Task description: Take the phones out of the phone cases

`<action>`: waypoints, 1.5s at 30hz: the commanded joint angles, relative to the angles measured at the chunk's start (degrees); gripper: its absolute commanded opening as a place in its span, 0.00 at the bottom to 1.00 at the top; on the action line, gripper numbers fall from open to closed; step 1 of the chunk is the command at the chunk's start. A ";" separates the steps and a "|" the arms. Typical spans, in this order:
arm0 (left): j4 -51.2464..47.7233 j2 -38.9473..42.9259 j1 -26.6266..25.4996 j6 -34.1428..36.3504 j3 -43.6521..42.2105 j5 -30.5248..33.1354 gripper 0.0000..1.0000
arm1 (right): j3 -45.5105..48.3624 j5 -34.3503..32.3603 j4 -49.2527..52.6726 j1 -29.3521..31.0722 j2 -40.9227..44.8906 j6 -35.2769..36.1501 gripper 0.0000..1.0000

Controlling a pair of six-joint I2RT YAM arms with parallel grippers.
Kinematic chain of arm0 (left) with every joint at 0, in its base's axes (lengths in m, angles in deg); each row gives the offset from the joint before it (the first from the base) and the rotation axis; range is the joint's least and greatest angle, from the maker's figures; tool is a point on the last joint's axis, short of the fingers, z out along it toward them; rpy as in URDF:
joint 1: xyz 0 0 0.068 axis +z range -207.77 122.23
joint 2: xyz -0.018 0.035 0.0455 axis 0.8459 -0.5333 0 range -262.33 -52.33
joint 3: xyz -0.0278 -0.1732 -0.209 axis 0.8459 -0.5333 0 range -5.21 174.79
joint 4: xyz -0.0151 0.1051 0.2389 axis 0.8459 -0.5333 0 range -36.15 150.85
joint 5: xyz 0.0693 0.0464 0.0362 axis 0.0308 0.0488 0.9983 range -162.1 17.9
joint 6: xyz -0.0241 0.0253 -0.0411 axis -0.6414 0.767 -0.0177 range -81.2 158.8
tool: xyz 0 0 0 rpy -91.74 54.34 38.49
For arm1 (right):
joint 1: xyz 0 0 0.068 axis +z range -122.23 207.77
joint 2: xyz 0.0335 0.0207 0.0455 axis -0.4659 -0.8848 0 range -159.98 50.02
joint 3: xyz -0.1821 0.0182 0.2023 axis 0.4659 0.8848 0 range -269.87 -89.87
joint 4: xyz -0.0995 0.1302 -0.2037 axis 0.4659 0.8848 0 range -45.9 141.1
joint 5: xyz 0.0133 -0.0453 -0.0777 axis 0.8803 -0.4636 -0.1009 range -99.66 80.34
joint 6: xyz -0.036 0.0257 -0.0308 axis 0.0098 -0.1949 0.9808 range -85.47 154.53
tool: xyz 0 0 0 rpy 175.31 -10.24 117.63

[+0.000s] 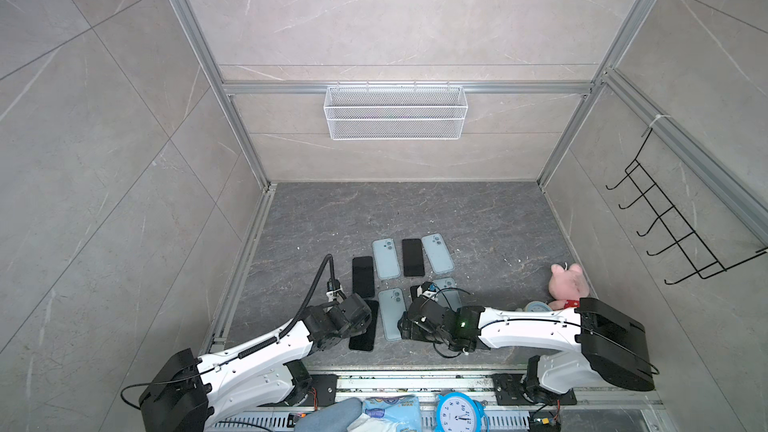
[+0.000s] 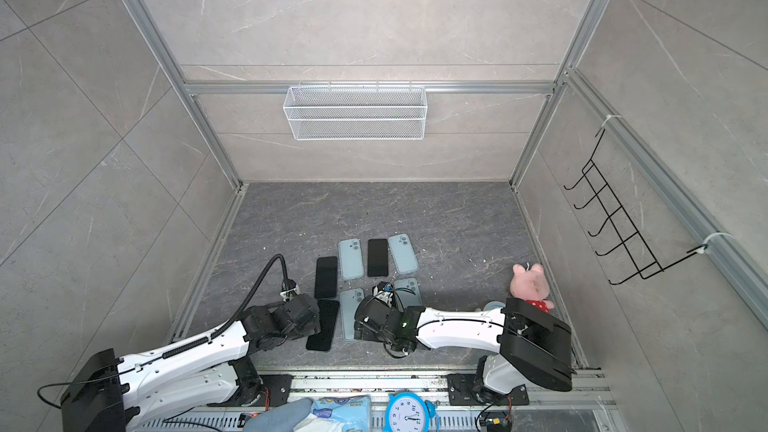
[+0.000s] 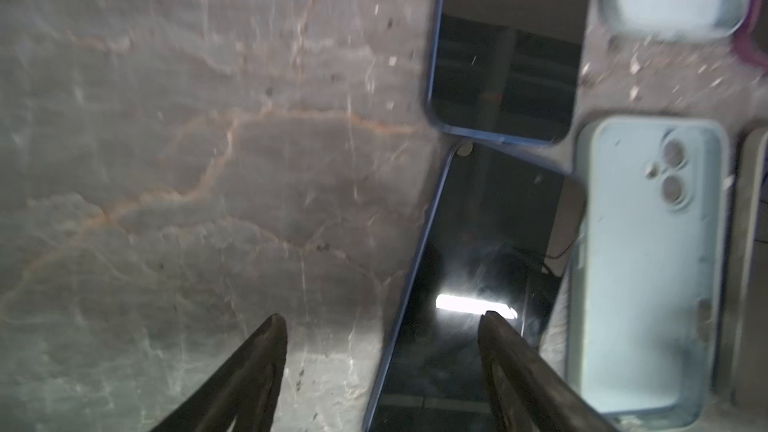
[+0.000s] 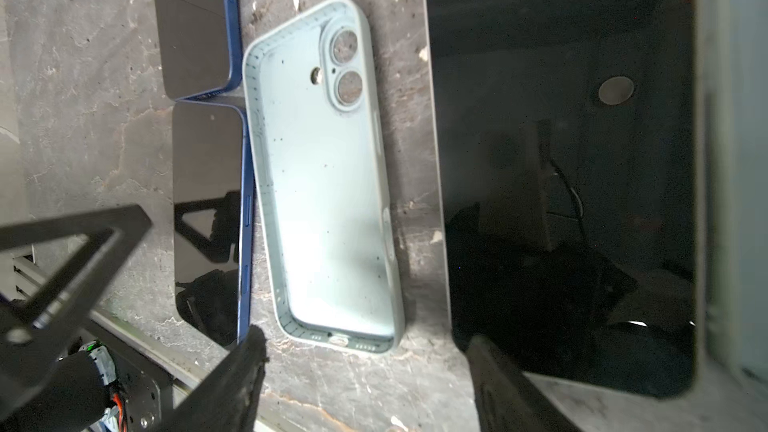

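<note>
Right wrist: R end effector (image 4: pixel 365 336) released nr phone case (image 4: pixel 328 184); L end effector (image 3: pixel 382 317) released.

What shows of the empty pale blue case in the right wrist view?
The pale blue case lies flat on the grey stone-look table, open side up and empty. It looks like soft matte plastic, with two round camera holes, a small flash hole, a ribbed inner wall, port cutouts at one end and dark specks inside. One long side runs close along a blue-edged phone; contact is unclear. The open right tool straddles its port end without gripping it.
</note>
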 commanded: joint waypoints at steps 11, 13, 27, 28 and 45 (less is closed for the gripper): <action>9.97 -2.16 -6.49 -8.61 -4.10 -3.88 0.75 | 0.45 -3.17 6.29 -1.52 6.34 2.04 0.80; 12.94 -3.61 -6.61 -8.54 -4.42 -4.81 0.74 | 0.45 -3.10 6.40 -1.52 6.38 1.98 0.80; 22.03 -12.75 -7.55 -5.90 0.63 -5.85 0.69 | 2.32 -2.26 5.43 -1.67 6.12 0.63 0.81; 22.66 -12.97 -7.55 -5.78 0.71 -6.16 0.69 | 2.44 -2.17 5.36 -1.68 6.20 0.60 0.81; 11.83 -4.89 -8.34 -4.95 4.21 1.40 0.78 | 4.23 -2.11 4.78 -1.71 9.78 2.16 0.83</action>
